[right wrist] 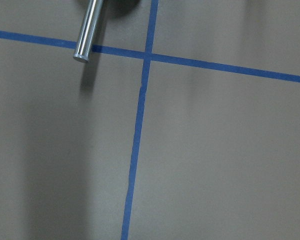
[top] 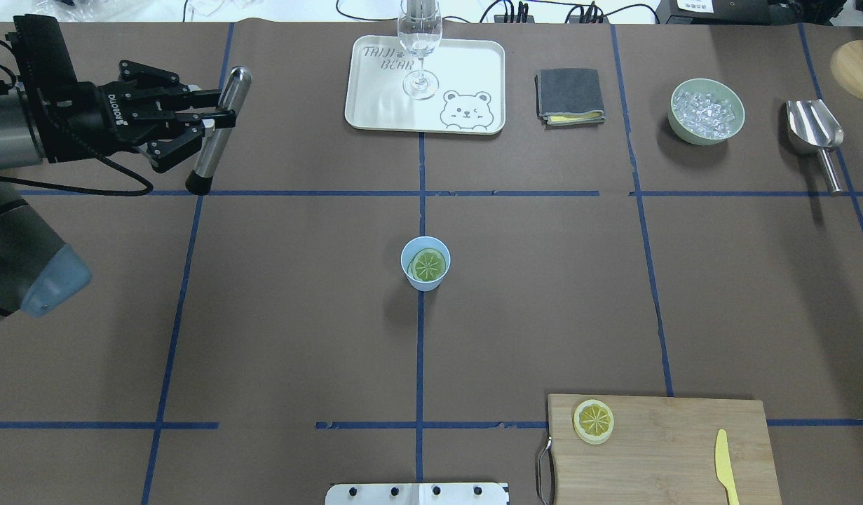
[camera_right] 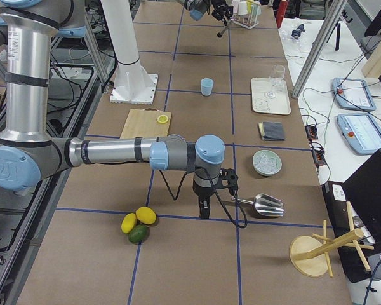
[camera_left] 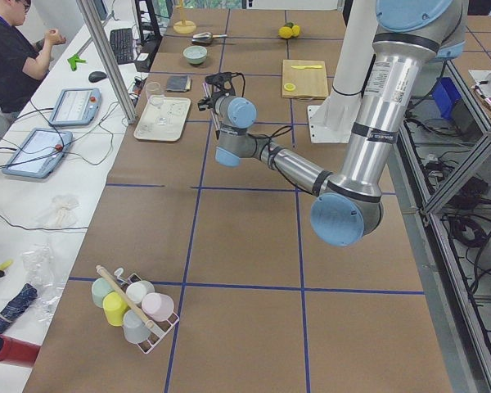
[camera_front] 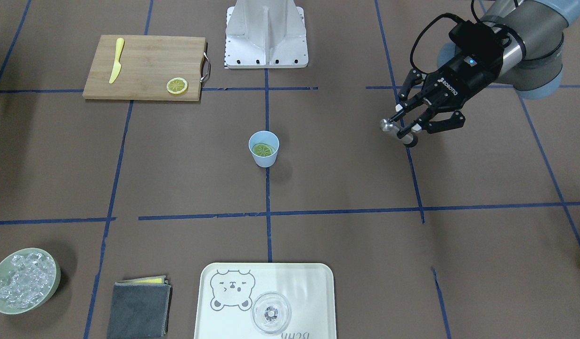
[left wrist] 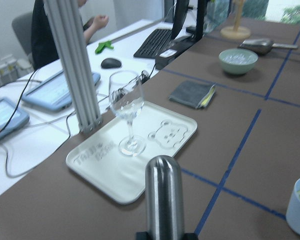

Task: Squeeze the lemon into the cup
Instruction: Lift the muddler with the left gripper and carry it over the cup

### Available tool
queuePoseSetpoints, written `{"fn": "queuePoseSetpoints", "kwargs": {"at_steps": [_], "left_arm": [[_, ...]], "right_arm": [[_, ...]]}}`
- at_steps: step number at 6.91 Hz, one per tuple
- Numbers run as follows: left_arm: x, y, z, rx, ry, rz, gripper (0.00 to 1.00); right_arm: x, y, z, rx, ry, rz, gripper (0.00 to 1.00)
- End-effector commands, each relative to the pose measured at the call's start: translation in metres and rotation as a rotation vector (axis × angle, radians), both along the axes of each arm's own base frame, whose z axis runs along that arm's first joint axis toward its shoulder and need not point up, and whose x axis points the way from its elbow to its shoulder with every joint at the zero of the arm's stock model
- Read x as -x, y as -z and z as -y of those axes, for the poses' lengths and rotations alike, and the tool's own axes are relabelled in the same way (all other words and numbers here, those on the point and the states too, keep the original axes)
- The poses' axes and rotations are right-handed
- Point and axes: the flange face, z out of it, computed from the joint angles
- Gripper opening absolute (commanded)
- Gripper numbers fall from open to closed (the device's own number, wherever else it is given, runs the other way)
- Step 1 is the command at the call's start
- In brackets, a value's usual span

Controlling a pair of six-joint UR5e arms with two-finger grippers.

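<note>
We see the lemon (top: 428, 265) lying inside the cup (top: 426, 285) at the middle of the table (top: 543, 294), with the left pincer (top: 217, 120) well apart and clamped on a steel rod (top: 207, 156); pressing seems next, which calls for carrying the rod over the cup and lowering it, and the right pincer (camera_right: 204, 210) stands open.

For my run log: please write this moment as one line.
left gripper: holds metal rod | cup: lemon slice inside | right gripper: open
</note>
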Motion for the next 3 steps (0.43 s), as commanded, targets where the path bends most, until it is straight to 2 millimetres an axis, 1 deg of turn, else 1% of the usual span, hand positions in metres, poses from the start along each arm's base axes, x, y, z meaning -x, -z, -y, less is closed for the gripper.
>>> {"fn": "queuePoseSetpoints", "kwargs": {"at_steps": [1, 2, 3], "left_arm": [[-0.028, 0.052, -0.01, -0.136, -0.021, -0.155, 0.0], [-0.063, 0.058, -0.006, -0.18, -0.038, -0.223, 0.0], [-0.105, 0.039, -0.029, -0.174, 0.01, -0.371, 0.0]], "right_arm": [[0.0, -0.003, 0.0, 0.008, -0.002, -0.002, 1.0], [0.0, -0.003, 0.0, 0.008, -0.002, -0.002, 1.0], [0.0, -0.002, 0.001, 0.006, -0.006, -0.005, 1.0]]}}
